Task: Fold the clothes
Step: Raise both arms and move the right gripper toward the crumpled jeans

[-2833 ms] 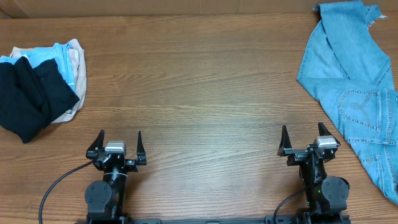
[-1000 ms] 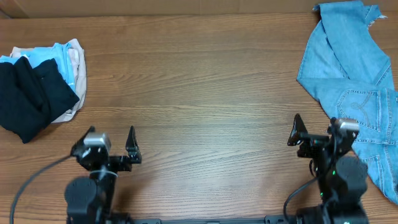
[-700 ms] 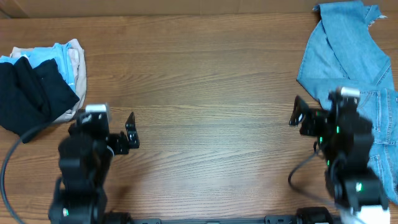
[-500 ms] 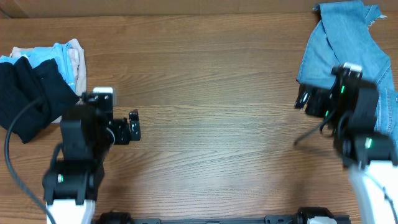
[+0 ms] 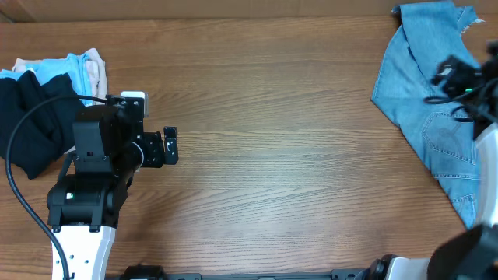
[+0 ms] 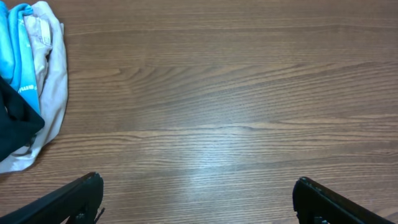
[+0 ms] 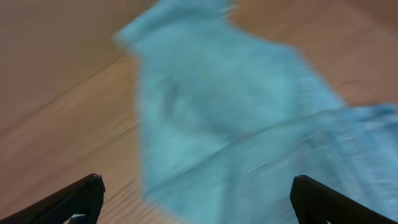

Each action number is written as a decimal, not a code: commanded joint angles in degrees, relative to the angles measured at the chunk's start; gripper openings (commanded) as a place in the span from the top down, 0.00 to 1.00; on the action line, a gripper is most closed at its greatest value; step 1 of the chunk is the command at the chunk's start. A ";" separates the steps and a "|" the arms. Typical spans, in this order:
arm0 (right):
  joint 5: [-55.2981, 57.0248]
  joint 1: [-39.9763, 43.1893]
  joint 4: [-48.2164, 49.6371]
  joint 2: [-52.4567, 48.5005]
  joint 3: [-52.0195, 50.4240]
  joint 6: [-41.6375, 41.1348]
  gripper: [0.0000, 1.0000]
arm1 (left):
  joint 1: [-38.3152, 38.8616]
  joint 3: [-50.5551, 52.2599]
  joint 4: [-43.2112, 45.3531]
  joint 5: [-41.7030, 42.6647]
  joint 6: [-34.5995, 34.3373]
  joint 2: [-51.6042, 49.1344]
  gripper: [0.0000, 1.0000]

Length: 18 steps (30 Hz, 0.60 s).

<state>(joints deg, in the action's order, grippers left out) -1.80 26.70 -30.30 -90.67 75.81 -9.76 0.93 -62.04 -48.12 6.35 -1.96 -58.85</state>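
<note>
One black garment [image 5: 31, 124] overhead; blurred jeans [image 7: 236, 124] in right wrist view

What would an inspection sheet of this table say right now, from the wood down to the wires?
Surface: brown wood-grain table, bare across the middle.
Job's things: light blue denim jeans lie spread and unfolded at the right edge, partly out of frame.
Clutter: crumpled black garment lying partly on small light blue and beige garments, at the left edge.
Grippers: left fingers wide apart above bare wood, holding nothing; right fingers wide apart above the jeans, holding nothing, though that view is blurred.
Cables: black cable loops from the left arm across the black garment.
Surroundings: only a tan strip past the far edge; cannot tell what it is.
</note>
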 commanded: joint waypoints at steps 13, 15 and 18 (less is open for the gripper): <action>4.74 15.34 18.10 -21.59 1.22 -2.54 0.00 | -0.15 -1.46 0.26 0.98 -2.05 -0.28 0.00; 4.74 16.50 21.44 -24.39 1.22 -2.51 0.00 | -0.15 -1.44 0.35 0.96 -3.39 -0.28 0.00; 4.74 17.51 24.92 -27.71 1.22 -2.51 0.00 | -0.15 -1.44 0.37 0.92 -4.11 -0.31 0.00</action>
<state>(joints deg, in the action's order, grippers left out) 2.39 43.07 -7.46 -115.46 75.85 -11.99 0.93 -62.06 -48.05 6.70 -3.97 -58.85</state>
